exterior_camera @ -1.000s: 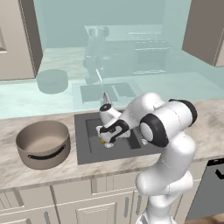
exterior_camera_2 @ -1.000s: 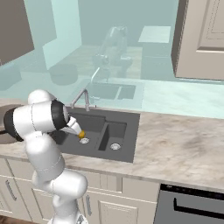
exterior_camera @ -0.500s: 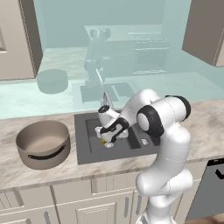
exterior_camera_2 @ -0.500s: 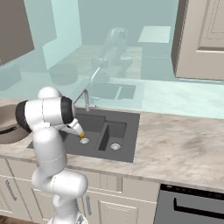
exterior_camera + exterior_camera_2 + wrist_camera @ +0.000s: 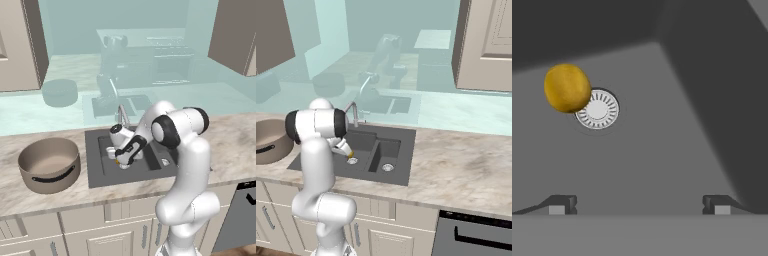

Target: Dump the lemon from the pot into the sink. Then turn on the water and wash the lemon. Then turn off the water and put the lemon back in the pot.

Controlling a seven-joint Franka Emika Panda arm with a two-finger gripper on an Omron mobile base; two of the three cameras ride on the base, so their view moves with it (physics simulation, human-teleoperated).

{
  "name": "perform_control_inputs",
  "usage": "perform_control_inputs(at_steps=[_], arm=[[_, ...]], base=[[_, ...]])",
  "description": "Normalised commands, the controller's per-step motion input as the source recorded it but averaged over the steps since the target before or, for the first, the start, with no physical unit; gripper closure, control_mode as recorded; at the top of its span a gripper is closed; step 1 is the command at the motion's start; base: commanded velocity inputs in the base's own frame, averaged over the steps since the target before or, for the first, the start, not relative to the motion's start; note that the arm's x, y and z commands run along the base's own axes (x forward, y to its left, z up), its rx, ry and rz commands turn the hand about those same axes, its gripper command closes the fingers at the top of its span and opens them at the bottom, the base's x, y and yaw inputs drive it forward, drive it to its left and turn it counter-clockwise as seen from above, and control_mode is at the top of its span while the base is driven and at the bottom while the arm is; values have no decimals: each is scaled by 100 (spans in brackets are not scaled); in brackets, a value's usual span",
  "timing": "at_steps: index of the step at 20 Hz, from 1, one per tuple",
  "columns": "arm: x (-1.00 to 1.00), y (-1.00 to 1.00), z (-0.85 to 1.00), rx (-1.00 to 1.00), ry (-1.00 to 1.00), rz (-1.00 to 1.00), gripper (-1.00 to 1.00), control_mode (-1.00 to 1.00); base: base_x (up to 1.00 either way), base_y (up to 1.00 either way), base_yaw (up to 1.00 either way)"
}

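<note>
Small round yellow-orange lemon [image 5: 567, 87] lies in dark grey sink basin [image 5: 662, 150], ahead-left of wide-apart, empty jaws; best shift left, centre jaws, then close.

The lemon [image 5: 567, 87] hides part of the drain [image 5: 600, 110].

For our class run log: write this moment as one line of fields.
lemon: on sink floor beside drain | tool: open, hovering, holding nothing | pot: on counter, empty

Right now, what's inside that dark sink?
In the sink's larger basin, a lemon lies by a silver drain, overlapping its edge. The open claw hangs above. The arm covers some of the basin floor.
</note>
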Motion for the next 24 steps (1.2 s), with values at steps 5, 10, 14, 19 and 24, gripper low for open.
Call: perform_control_inputs(at_steps=[5, 10, 14, 19, 24], arm=[[39, 9, -20, 0, -2, 0, -100, -100], [45, 9, -19, 0, 0, 0, -100, -100], [50, 9, -21, 0, 0, 0, -100, -100], [47, 2, -25, 0, 0, 3, -100, -100], [31, 0, -29, 0, 0, 4, -100, -100]], base=[[0, 0, 0], [0, 0, 0], [0, 0, 0], [0, 0, 0], [0, 0, 0]])
